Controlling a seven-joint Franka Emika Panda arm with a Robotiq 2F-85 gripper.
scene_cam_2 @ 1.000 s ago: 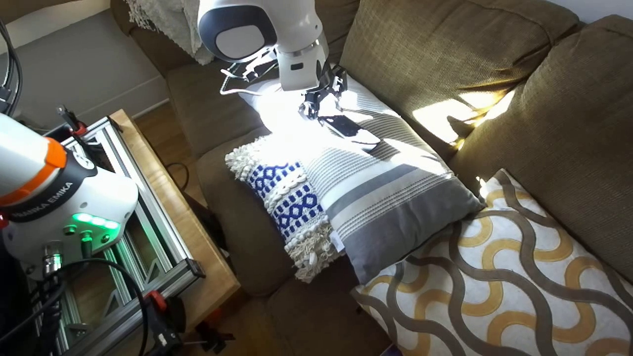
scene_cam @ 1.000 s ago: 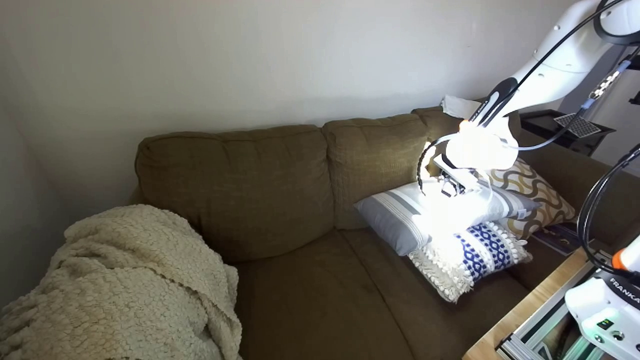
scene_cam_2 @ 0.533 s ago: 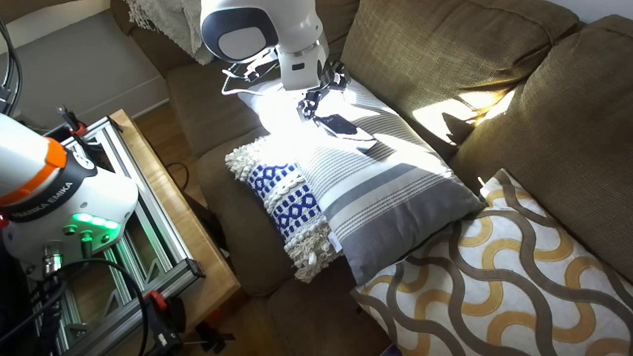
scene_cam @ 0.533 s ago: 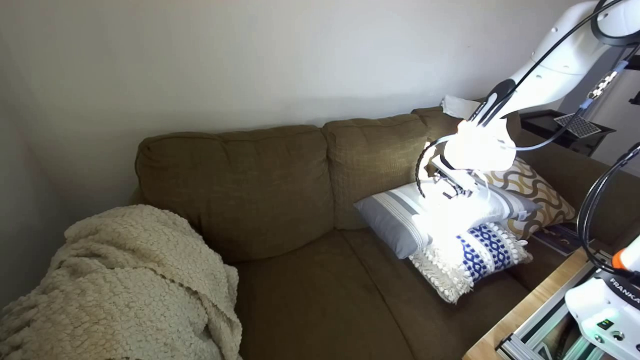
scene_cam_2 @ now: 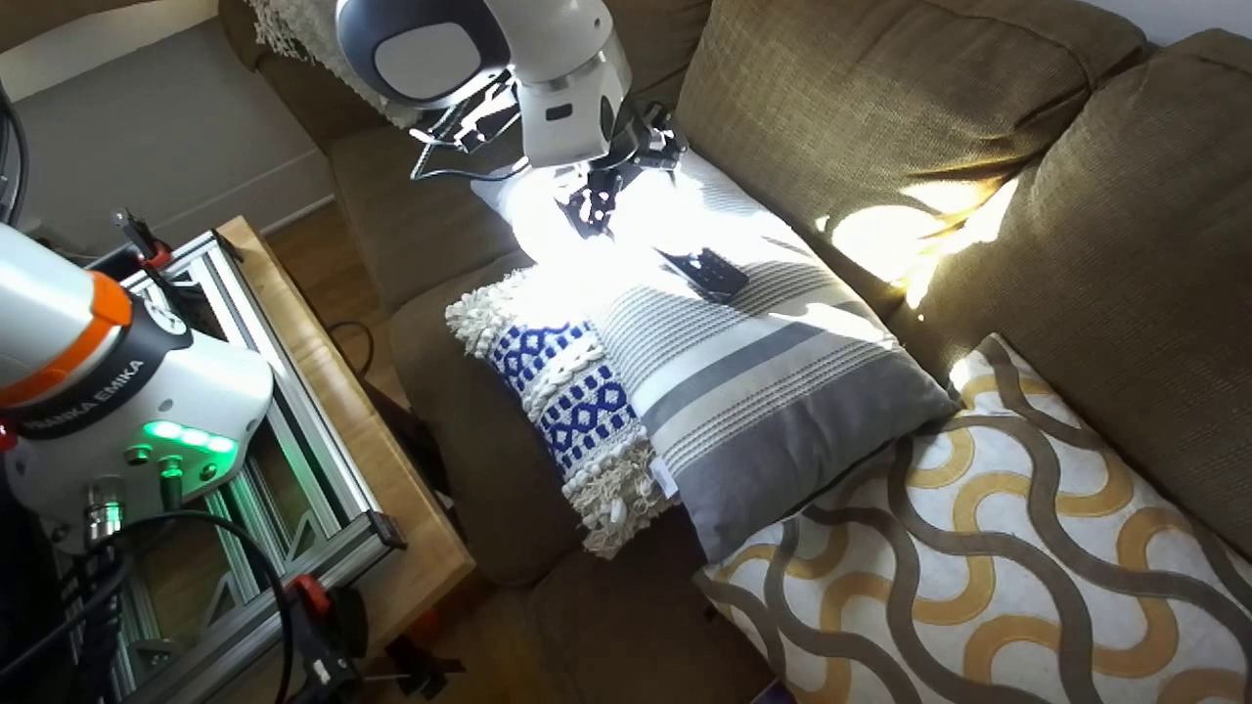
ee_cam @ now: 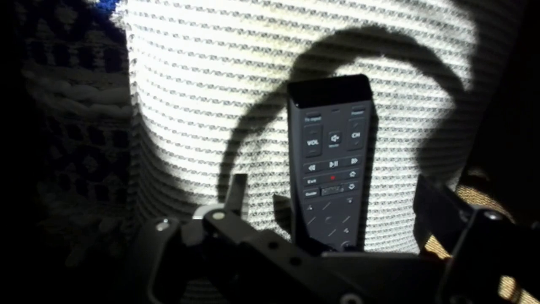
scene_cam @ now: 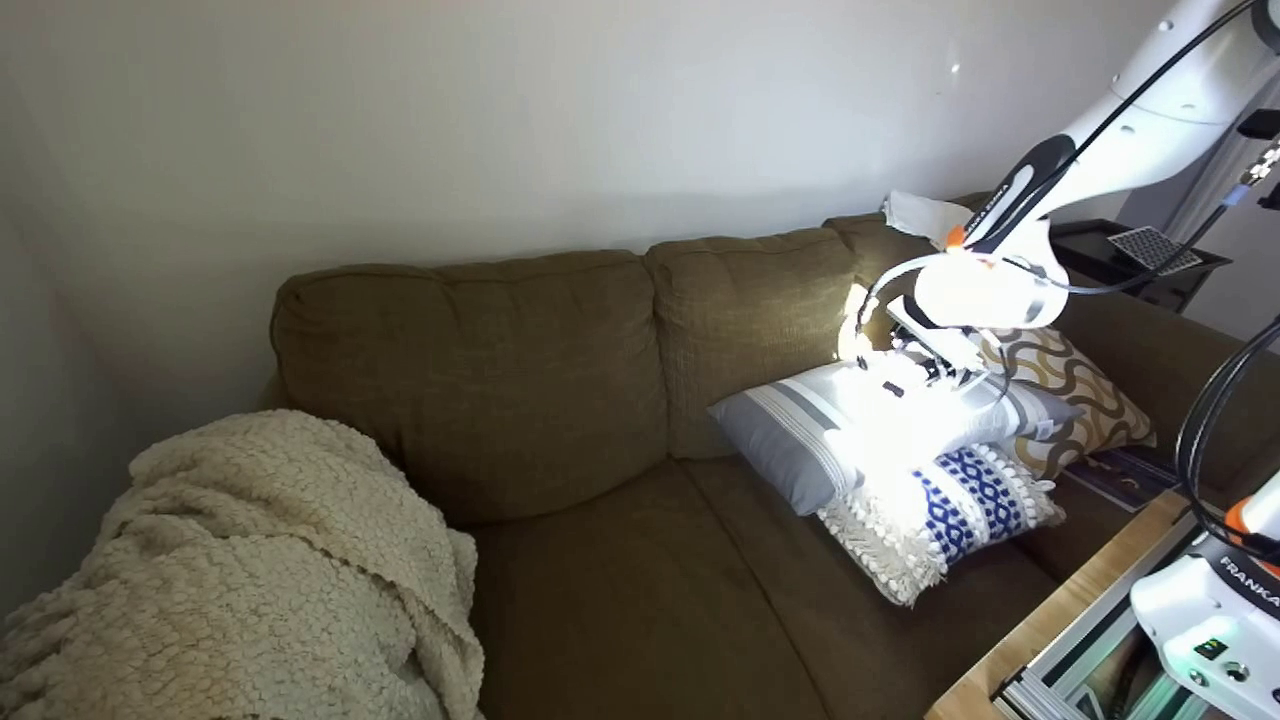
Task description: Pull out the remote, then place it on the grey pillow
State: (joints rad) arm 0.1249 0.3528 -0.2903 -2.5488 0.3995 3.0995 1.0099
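Observation:
The grey pillow [scene_cam_2: 822, 460], grey with white bands and thin stripes, lies on the sofa in both exterior views. On its striped middle rests the black remote [ee_cam: 331, 169], face up, its buttons visible in the wrist view. An exterior view also shows the remote [scene_cam_2: 717, 275] at the edge of the bright glare. My gripper [scene_cam_2: 631, 186] hovers above the pillow, apart from the remote. In the wrist view its fingers [ee_cam: 237, 194] stand wide on either side of the remote, with a gap to each. The remote's near end is hidden behind the gripper.
A white pillow with navy pattern [scene_cam_2: 587, 401] lies under the grey pillow's front edge. The tan-and-white patterned pillow [scene_cam_2: 1037, 548] is beside it. Sofa back cushions [scene_cam_2: 910, 108] rise behind. A fleece blanket [scene_cam: 250, 570] covers the sofa's far end. Strong light washes out part of the pillow.
The gripper has spread its fingers and let go of the remote. The arm has risen and drawn back from it. The remote stays on the grey pillow.

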